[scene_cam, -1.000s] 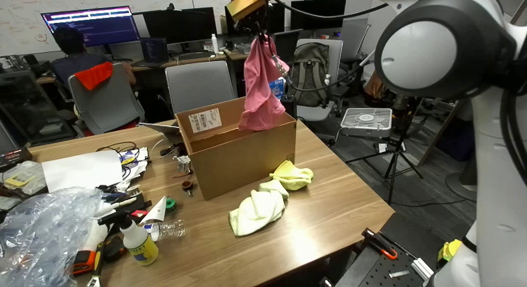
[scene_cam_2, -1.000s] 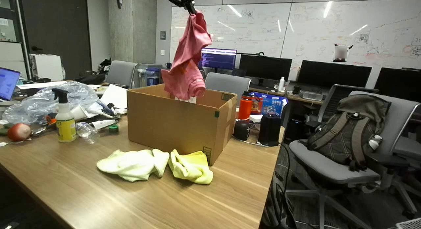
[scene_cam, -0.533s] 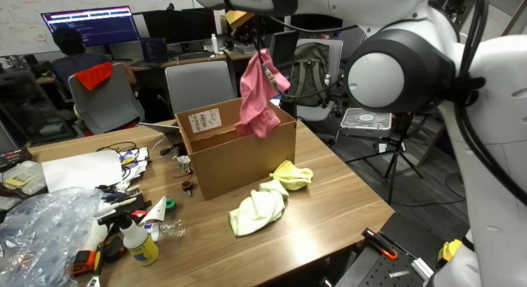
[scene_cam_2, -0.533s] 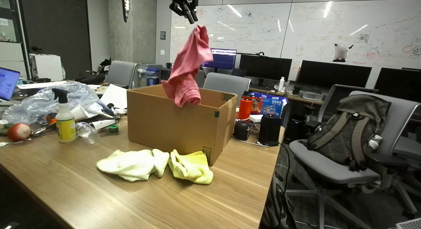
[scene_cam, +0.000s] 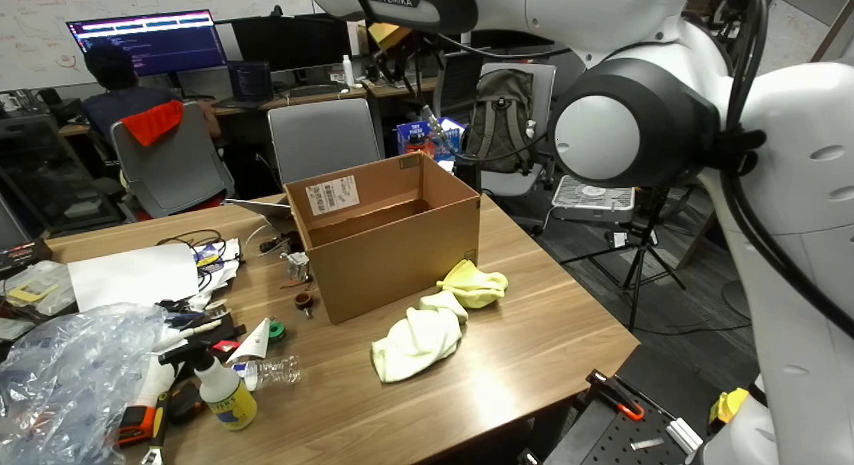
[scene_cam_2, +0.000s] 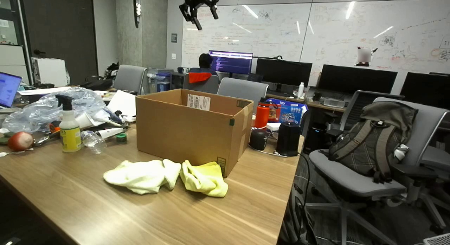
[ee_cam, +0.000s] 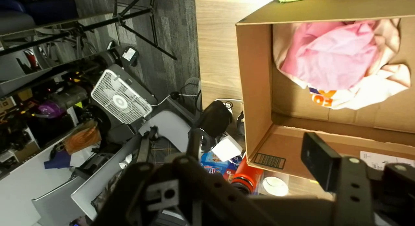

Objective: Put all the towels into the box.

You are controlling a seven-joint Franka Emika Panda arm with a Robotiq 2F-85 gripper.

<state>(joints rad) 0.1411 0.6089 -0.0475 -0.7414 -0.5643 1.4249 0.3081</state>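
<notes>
The cardboard box stands upright on the table, its top uncovered. Inside it, in the wrist view, the pink towel lies crumpled over a pale cloth with orange lettering. High above the box, my gripper is open with nothing between its fingers. A pale green towel and a yellow towel lie side by side on the table against the near foot of the box. Both exterior views show these two, while the box wall hides the pink one there.
An orange bottle and a black speaker stand close beside the box. On its other side are a spray bottle, a clear plastic bottle, plastic wrap and tools. A chair with a backpack stands off the table's edge.
My gripper has come down somewhat and its fingers have spread. The pink towel, which hung from it one second ago, has dropped into the box.
</notes>
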